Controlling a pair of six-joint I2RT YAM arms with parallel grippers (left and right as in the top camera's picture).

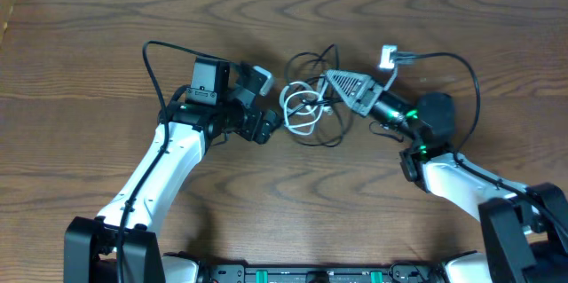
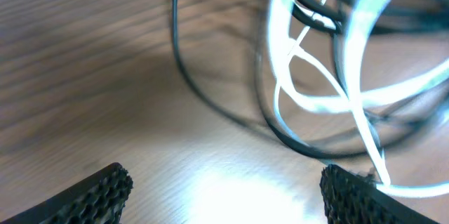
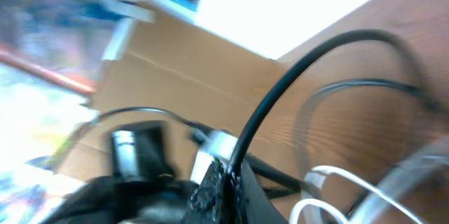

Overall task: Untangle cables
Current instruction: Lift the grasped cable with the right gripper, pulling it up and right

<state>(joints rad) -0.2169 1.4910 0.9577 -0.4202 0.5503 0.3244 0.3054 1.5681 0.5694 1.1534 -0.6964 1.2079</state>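
Tangle sits mid-bench (image 1: pixel 89 52), between the two arms. The white cord (image 1: pixel 297 106) is coiled in small loops on the left side of the knot. The black cord (image 1: pixel 312 57) runs in wider loops over and around it, reaching the far and near edges of the pile. The two cords cross at several places; no strand is free yet.

Left fingers (image 2: pixel 105 189): spread wide, nothing between them, well above the bench at the left edge of the tangle. In the left wrist view the white loops lie just ahead of them, and one strand passes beside the right-hand tip. I can't tell whether it touches.

Right fingers (image 3: pixel 210 185): closed narrow at the right-far side of the tangle. In the right wrist view a black strand rises from between the tips, so I read them as pinching the black cord. That view is blurred, so the hold is fairly sure, not certain.

Step in hand, as I judge it: an early stage of separation. One arm has the black cord and the other is lined up on the white one; the cords are not apart at all.

Next move calls for:
- the left fingers closing on a white loop only, clear of any black strand under it;
- then drawing the two cords apart, black to the right and white to the left, slowly enough that the crossings slide rather than cinch;
- watching for the white loops dragging along with the black, which would mean a re-grip nearer a crossing.
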